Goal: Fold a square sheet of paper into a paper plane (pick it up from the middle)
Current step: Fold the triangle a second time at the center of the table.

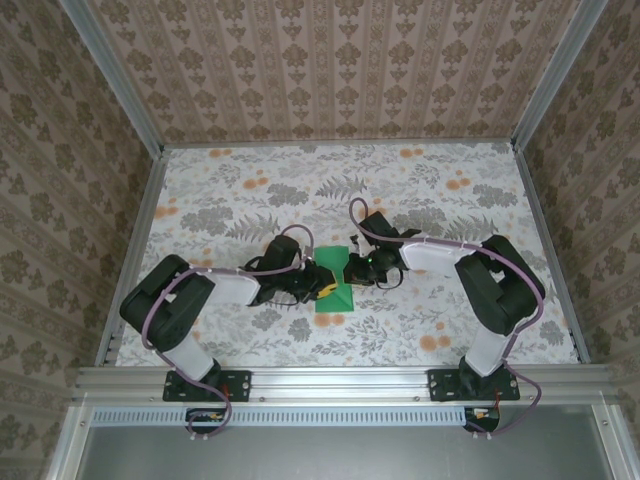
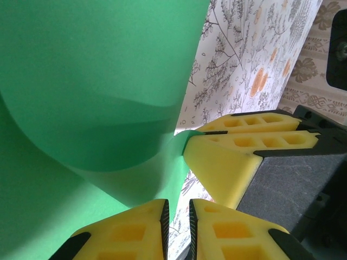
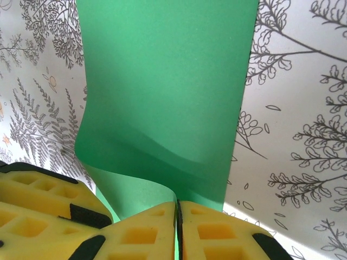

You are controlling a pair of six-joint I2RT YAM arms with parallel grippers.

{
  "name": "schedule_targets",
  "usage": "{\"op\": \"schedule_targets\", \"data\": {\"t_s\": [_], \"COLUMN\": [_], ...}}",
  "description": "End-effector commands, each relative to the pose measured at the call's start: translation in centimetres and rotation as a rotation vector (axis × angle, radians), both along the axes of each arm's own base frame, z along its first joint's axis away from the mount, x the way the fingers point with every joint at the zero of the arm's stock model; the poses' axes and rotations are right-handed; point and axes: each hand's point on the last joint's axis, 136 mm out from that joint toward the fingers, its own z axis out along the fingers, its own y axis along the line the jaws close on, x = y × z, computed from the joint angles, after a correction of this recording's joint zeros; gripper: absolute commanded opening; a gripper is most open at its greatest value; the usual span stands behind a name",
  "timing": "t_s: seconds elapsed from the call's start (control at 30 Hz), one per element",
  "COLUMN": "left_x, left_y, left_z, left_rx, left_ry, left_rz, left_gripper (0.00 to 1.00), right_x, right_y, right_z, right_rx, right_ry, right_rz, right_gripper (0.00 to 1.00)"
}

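Observation:
The square sheet of paper (image 1: pixel 335 298) is bright green and lies at mid-table between my two grippers. One edge is lifted and curls over the flat part (image 3: pixel 168 81). My right gripper (image 3: pixel 177 205) is shut on that lifted edge, and green shows in the slit between its yellow fingers. From the left wrist its tips (image 2: pixel 191 135) pinch a corner of the paper (image 2: pixel 97 81). My left gripper (image 2: pixel 179 203) stands right beside the sheet's edge with its jaws a narrow gap apart, and the tablecloth shows through that gap. Its fingers (image 3: pixel 49 189) sit left of the curl. From above, the left gripper (image 1: pixel 318 287) and right gripper (image 1: pixel 358 268) almost touch.
The table (image 1: pixel 450 180) wears a white cloth printed with grey ferns and orange flowers. Patterned walls with metal rails (image 1: pixel 135 225) close it in on three sides. Both arm bases (image 1: pixel 200 385) sit at the near edge.

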Motion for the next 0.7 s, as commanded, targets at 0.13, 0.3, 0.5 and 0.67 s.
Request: {"op": "schedule_targets", "data": {"t_s": [0.13, 0.3, 0.5, 0.67], "left_x": [0.95, 1.15, 0.92, 1.01], "left_y": [-0.88, -1.05, -1.20, -1.31], "left_z": [0.61, 0.41, 0.08, -0.06], "left_rx": [-0.027, -0.024, -0.027, -0.029], "left_ry": [-0.020, -0.021, -0.005, -0.001], "left_rz": [-0.014, -0.017, -0.037, -0.043], "left_gripper": [0.21, 0.21, 0.21, 0.21], "right_x": [0.32, 0.31, 0.31, 0.50], "right_y": [-0.52, -0.73, -0.92, -0.87], "right_z": [-0.62, -0.82, -1.20, -1.22], "right_rx": [-0.043, -0.057, -0.070, -0.072], "right_ry": [0.009, 0.009, 0.012, 0.007], "right_rz": [-0.001, -0.003, -0.007, -0.006], "right_gripper": [0.12, 0.12, 0.12, 0.12]}}
